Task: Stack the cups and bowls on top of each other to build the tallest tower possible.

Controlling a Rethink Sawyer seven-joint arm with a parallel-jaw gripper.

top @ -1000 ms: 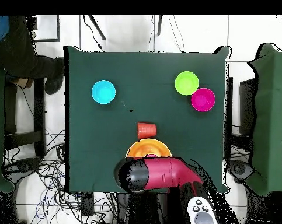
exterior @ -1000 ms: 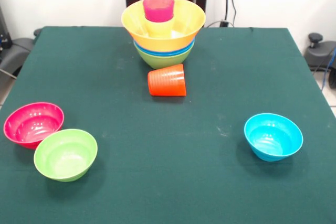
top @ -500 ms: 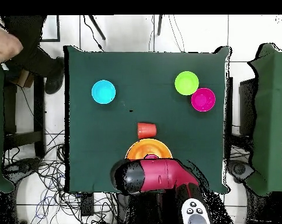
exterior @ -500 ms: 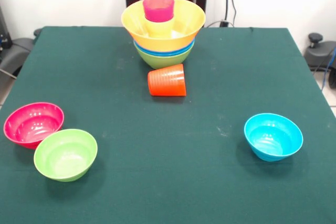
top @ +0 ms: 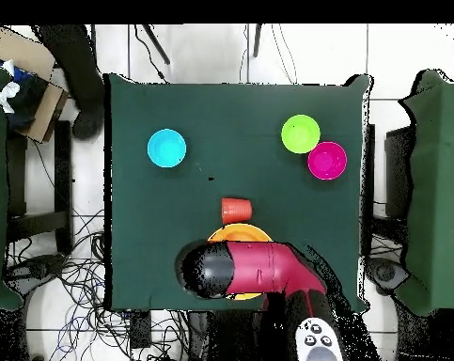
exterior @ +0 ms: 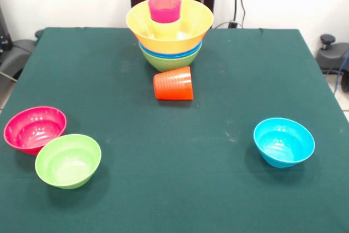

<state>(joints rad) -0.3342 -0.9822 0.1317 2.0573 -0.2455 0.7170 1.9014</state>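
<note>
Rounded red-and-black arm [top: 254,271]

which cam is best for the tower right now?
Front view: the tower shows whole, green bowl lowest, blue rims, wide orange-yellow bowl, two cups nested inside. Overhead, the arm covers most of it; only orange-yellow rim slivers show.

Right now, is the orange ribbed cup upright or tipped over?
Tipped over: the orange ribbed cup lies on its side on the table, just in front of the tower.
</note>
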